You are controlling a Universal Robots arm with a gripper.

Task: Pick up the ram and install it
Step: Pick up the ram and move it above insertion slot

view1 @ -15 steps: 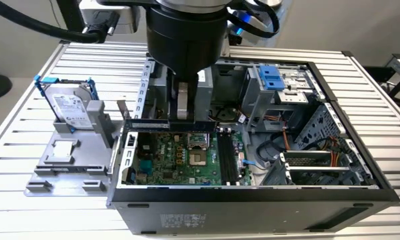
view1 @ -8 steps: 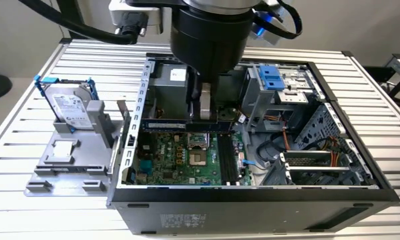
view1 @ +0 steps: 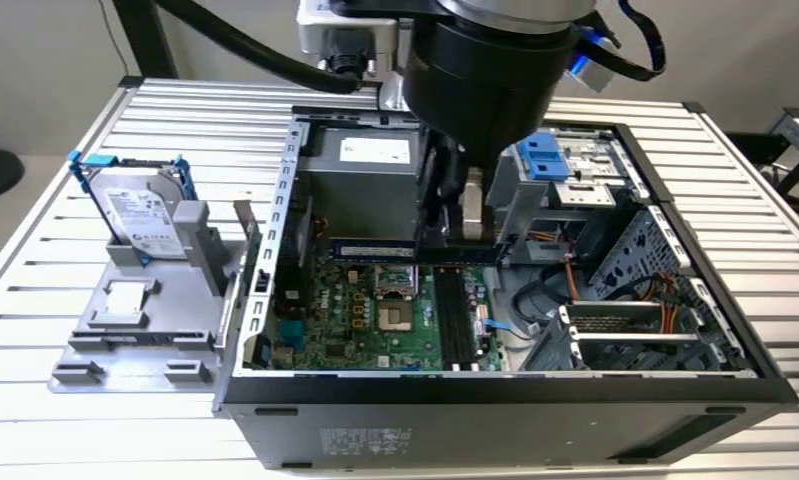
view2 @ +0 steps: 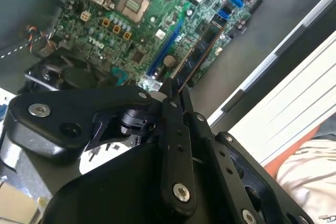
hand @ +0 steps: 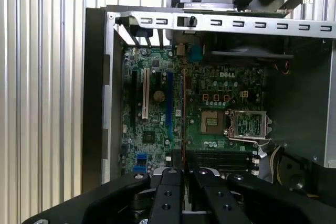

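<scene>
Exterior view. Open computer case [view1: 506, 385] on a slatted metal table [view1: 52, 420]. The arm comes down from the upper middle of the frame into the case. The gripper [view1: 455, 240] is clamped on the ram [view1: 372, 250], which is held level with its long side running toward the exterior view's left. The stick hangs over the far edge of the motherboard [view1: 359, 315] and lies crosswise to the black memory slots [view1: 455, 320]; it is not seated in them. At the exterior view's left, outside the case, a hard drive [view1: 142, 215] in a blue frame stands on a grey fixture [view1: 132, 335].

Second wrist view. Gripper [view2: 176, 94] with the black fingers [view2: 169, 109] pinched together on the middle of the ram [view2: 202, 51]. The stick reaches away from the fingers over the motherboard [view2: 105, 30]. The processor socket [view2: 131, 6] is well apart from it.

First wrist view. Gripper [hand: 182, 172] closed on the ram [hand: 184, 114], seen edge-on as a thin line over the motherboard [hand: 157, 124]. The processor socket [hand: 247, 124] is off to one side. The memory slots [hand: 220, 158] are near the fingertips, at right angles to the stick.
</scene>
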